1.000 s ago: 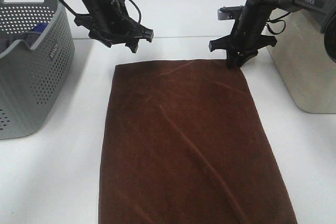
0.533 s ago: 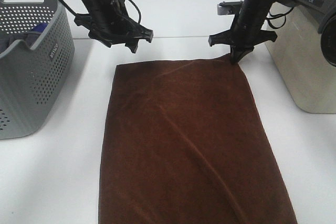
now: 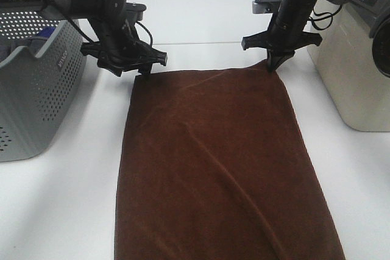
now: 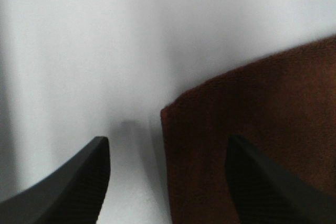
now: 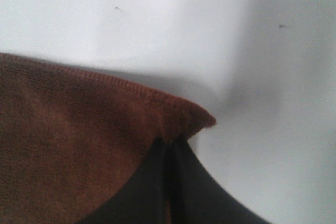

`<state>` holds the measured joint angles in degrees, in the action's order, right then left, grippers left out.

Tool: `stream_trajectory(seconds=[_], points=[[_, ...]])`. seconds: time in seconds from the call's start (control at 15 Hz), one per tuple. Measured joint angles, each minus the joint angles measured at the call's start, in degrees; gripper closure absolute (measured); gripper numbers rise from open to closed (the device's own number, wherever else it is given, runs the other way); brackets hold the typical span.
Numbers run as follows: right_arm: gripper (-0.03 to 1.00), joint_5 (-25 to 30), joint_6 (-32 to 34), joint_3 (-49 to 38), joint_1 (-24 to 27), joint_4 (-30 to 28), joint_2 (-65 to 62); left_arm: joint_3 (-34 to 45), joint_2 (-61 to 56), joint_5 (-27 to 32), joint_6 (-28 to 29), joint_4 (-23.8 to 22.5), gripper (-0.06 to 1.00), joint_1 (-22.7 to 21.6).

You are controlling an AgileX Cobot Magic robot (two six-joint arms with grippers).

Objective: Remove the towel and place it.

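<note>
Grasp step: right pincer (image 3: pixel 272 67) pinches one far corner of the large reddish-brown plush towel (image 3: pixel 219 162), flat on the white table (image 3: pixel 61 211); left pincer (image 3: pixel 143 70) wide, straddling the other far corner. Next: close left, lift both evenly. Grey perforated plastic basket (image 3: pixel 36 89) outboard of left pincer holds something blue (image 3: pixel 41 33); beige bin (image 3: pixel 353 83) beside right pincer, contents hidden.

The towel (image 3: pixel 213 162) runs off the bottom of the high view, near end unseen. The basket (image 3: pixel 36 89) is cropped on the left, contents too hidden to tell.
</note>
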<state>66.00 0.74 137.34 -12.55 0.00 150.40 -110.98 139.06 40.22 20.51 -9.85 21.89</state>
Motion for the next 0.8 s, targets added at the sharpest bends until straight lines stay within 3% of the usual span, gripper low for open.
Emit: stream_trajectory(seconds=[0.8], points=[[0.97, -0.1, -0.7, 0.0, 0.0, 0.0, 0.0, -5.1, 5.4, -1.0, -1.1, 2.2, 0.44, 0.0]])
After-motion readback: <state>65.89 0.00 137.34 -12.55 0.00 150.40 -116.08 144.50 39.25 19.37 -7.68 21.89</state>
